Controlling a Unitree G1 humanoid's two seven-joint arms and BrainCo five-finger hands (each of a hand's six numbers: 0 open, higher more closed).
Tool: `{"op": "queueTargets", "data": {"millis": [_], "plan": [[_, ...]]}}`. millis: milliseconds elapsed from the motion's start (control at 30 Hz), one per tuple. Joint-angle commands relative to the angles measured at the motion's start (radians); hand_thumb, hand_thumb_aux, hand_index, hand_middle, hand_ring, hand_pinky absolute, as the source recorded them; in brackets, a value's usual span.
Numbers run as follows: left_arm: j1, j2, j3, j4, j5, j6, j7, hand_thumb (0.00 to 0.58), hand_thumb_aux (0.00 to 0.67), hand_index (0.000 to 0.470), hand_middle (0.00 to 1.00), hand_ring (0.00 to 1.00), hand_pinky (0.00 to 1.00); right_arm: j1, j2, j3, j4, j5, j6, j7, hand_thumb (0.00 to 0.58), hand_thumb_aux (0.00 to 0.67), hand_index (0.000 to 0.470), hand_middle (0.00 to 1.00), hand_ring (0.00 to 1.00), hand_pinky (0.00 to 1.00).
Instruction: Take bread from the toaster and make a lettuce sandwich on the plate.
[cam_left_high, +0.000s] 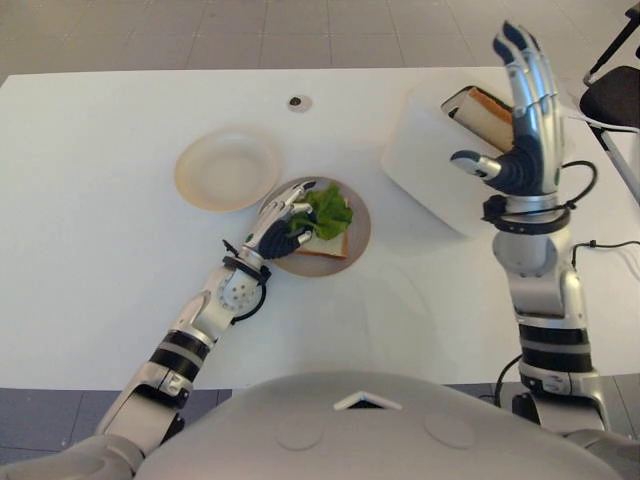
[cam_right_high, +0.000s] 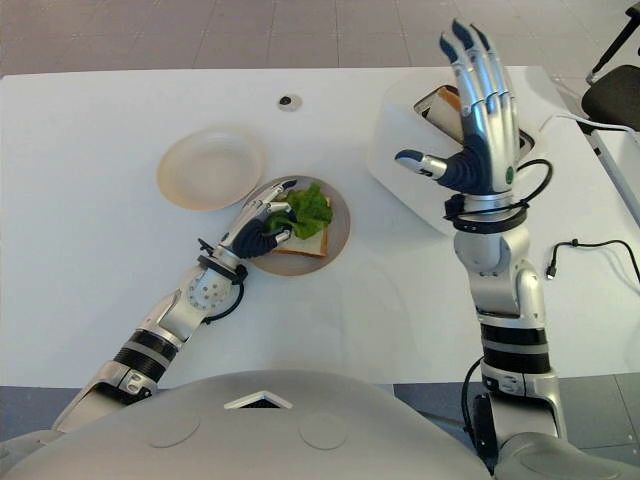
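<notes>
My right hand (cam_right_high: 480, 130) is spread wide and empty, nearest the toaster (cam_right_high: 395, 165). The toast (cam_right_high: 445, 103) pokes up just behind my fingers, slanting back-left. My left hand (cam_left_high: 272, 230) is curled on the lettuce (cam_left_high: 330, 208), over the plate (cam_left_high: 360, 240).

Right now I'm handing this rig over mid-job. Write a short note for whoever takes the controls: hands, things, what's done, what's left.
Left hand: fingers curled on the lettuce, over the brown plate.
Right hand: open, fingers straight, raised in front of the toaster, holding nothing.
Things: one bread slice lies on the brown plate with the lettuce on top. A second slice stands in the toaster slot. A pale plate sits to the brown plate's left.
Done: first bread slice and lettuce are on the brown plate.
Left: release the lettuce, pull the second slice from the toaster, lay it on top.
</notes>
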Motion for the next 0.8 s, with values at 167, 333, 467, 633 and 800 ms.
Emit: {"op": "queueTargets", "data": {"millis": [167,333,467,633,800], "plan": [[0.044,0.017,-0.019,-0.040,0.067,0.067,-0.038,0.000,0.000,0.000,0.00,0.00,0.00,0.067,-0.153,-0.208,0.034,-0.049,0.213,0.152,0.000,0.000,0.000,0.00,0.00,0.00],[0.052,0.025,-0.018,-0.094,0.075,0.079,-0.065,0.000,0.000,0.000,0.00,0.00,0.00,0.087,-0.232,-0.158,0.200,-0.090,0.273,0.230,0.000,0.000,0.000,0.00,0.00,0.00],[0.066,0.033,0.005,-0.143,0.063,0.084,-0.070,0.000,0.000,0.000,0.00,0.00,0.00,0.102,-0.254,-0.115,0.237,-0.086,0.277,0.264,0.000,0.000,0.000,0.00,0.00,0.00],[0.077,0.029,0.032,-0.155,0.039,0.082,-0.065,0.000,0.000,0.000,0.00,0.00,0.00,0.099,-0.236,-0.147,0.078,-0.063,0.252,0.220,0.580,0.670,0.470,1.00,1.00,1.00],[0.089,0.001,0.083,-0.172,-0.040,0.062,-0.051,0.000,0.000,0.000,0.00,0.00,0.00,0.051,-0.205,-0.185,-0.017,-0.059,0.224,0.126,0.580,0.670,0.470,1.00,1.00,1.00]]}}
